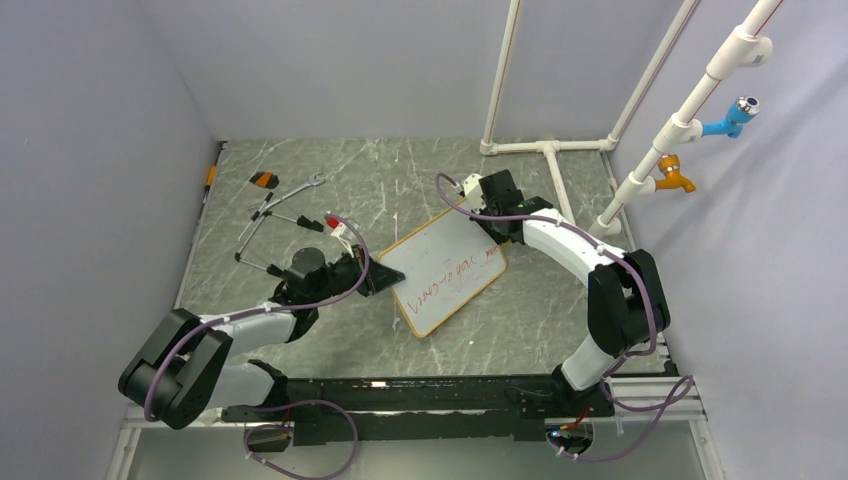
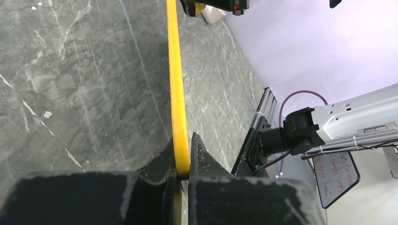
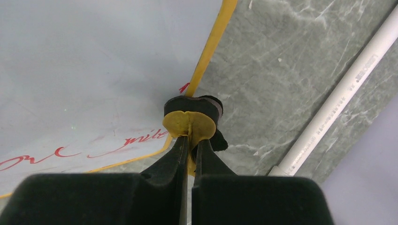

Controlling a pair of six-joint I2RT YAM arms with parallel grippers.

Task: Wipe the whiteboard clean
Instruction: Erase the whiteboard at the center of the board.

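The whiteboard (image 1: pixel 445 270), white with a tan-orange frame and red handwriting, is held askew above the middle of the table. My left gripper (image 1: pixel 385 278) is shut on its left corner; in the left wrist view the yellow frame edge (image 2: pixel 178 89) runs away from between the shut left gripper (image 2: pixel 184 159). My right gripper (image 1: pixel 490 240) is at the board's far right edge. In the right wrist view it (image 3: pixel 189 147) is shut on a small yellow and black eraser (image 3: pixel 191 117), which sits on the frame of the board (image 3: pixel 94 70) next to the red writing.
Hand tools lie at the back left: an orange and black piece (image 1: pixel 263 180), a wrench (image 1: pixel 305 186), a thin folding metal stand with black ends. A white pipe frame (image 1: pixel 550 148) stands at the back right, close to the eraser (image 3: pixel 338 93). Blue (image 1: pixel 735 115) and orange (image 1: pixel 675 175) taps hang right.
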